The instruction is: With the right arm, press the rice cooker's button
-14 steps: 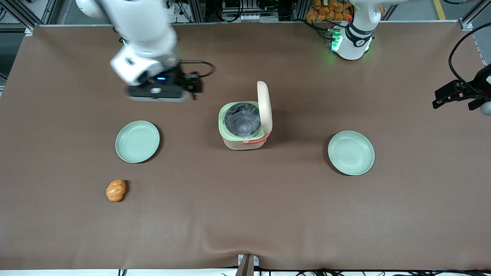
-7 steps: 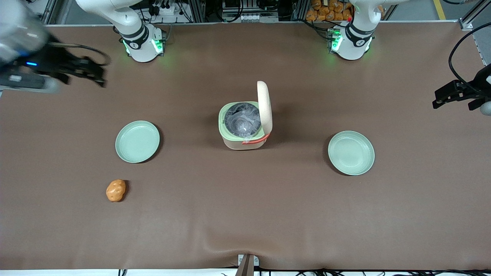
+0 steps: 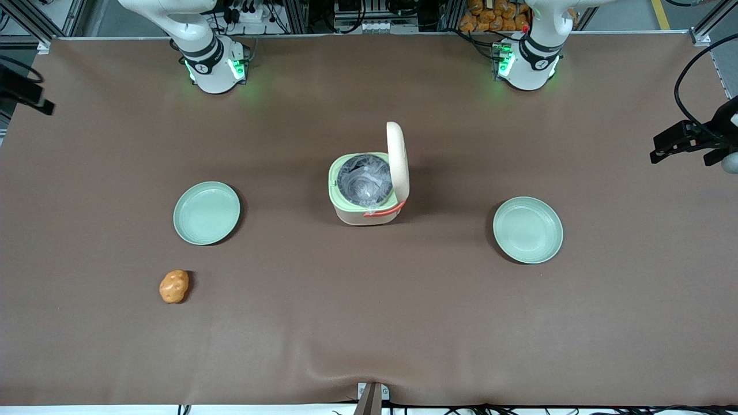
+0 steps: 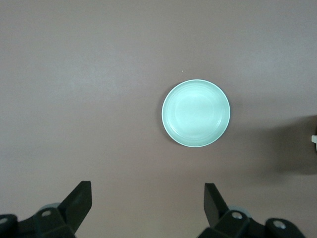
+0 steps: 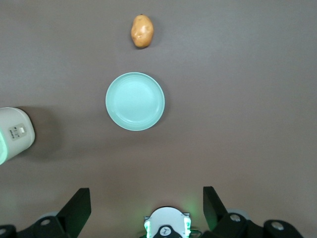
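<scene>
Rice cooker [image 3: 369, 189] lid up — end effector [image 3: 23, 95] at table's edge.

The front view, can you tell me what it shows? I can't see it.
A rice cooker stands mid-table with its lid up. A green plate lies toward each end, a potato nearer the camera. The gripper is open at the working arm's table edge.

Rice cooker [image 3: 366, 187] between two plates [image 3: 206, 212]

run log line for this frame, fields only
stage: arm clear of cooker | pincer: open, high over working arm's end of table | rice cooker: lid up, pot exposed | button: not visible | plates: empty | potato: on table
</scene>
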Tool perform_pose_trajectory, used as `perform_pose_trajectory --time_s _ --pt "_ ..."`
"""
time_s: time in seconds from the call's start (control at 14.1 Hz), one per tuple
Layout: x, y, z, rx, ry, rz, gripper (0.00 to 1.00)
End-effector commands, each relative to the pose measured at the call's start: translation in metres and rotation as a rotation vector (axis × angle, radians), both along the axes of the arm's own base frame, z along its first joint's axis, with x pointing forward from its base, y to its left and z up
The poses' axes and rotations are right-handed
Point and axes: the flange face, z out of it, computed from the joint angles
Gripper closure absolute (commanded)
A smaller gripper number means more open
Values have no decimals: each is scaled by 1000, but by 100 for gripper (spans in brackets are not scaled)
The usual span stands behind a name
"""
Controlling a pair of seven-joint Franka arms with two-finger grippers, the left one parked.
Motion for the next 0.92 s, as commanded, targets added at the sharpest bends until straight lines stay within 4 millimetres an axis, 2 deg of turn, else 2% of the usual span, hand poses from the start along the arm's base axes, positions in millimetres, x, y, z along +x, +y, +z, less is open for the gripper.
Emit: perform_pose_trajectory --time_s 0.0,0.14,0.21,0.64,0.85 --pt "-37 3 -11 2 -42 19 0" --pt "-58 4 -25 -8 -87 42 0" --pt "-61 4 -29 -9 -88 46 0" --pt "-59 11 -12 -15 -119 98 0" --pt "-56 14 -10 -15 -122 99 0"
